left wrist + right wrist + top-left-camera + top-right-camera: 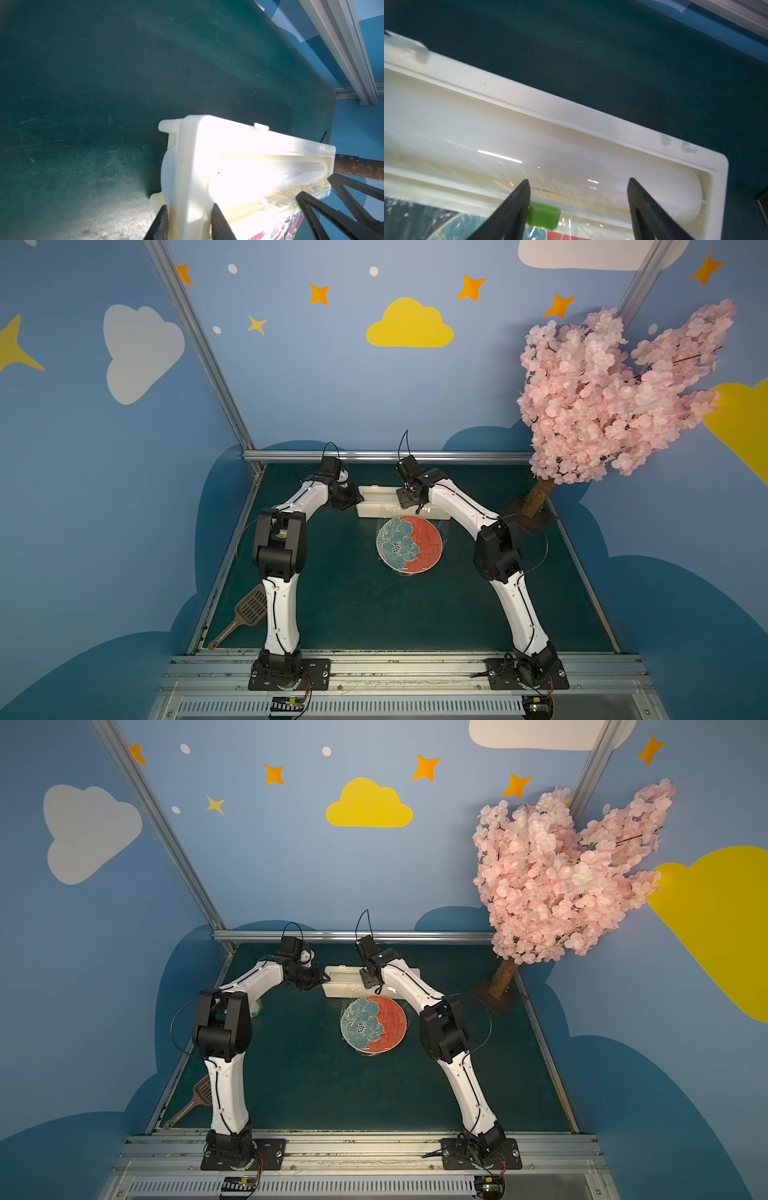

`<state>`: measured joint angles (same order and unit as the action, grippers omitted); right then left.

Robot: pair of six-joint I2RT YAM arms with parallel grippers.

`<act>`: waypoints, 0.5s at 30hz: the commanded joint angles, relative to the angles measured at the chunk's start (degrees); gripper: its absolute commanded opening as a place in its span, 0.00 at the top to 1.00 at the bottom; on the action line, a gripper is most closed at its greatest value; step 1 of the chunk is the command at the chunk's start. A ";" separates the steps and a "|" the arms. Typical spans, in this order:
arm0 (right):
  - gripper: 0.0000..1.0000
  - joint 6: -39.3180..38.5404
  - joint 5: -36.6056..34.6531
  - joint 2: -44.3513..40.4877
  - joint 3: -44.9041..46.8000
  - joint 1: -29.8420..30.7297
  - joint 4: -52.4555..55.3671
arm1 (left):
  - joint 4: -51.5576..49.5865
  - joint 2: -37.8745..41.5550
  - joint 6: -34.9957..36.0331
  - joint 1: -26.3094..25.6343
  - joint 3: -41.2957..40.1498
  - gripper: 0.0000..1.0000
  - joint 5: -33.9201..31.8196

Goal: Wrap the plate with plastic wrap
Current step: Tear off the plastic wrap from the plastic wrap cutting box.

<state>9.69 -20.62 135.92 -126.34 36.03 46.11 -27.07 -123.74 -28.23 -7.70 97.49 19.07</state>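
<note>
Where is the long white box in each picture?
Top view: the white box lies just behind the plate.
Top view: the white box again, behind the plate.
Left wrist: one end of the box fills the picture's lower right.
Right wrist: the box runs slantwise across the picture.
Shared landmark: the red-and-teal plate beside it, only a sliver in the wrist views.

No writing, brand, number or sign can be read in any of the views.
</note>
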 commanded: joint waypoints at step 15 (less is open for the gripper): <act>0.26 -2.15 -3.76 -8.73 14.91 -6.55 1.81 | -7.30 -2.44 1.75 1.90 -0.02 0.71 -1.41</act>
<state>8.71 -21.37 128.88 -113.93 32.08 41.63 -28.05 -123.83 -26.76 -7.38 97.67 20.01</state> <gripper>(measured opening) 0.740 0.290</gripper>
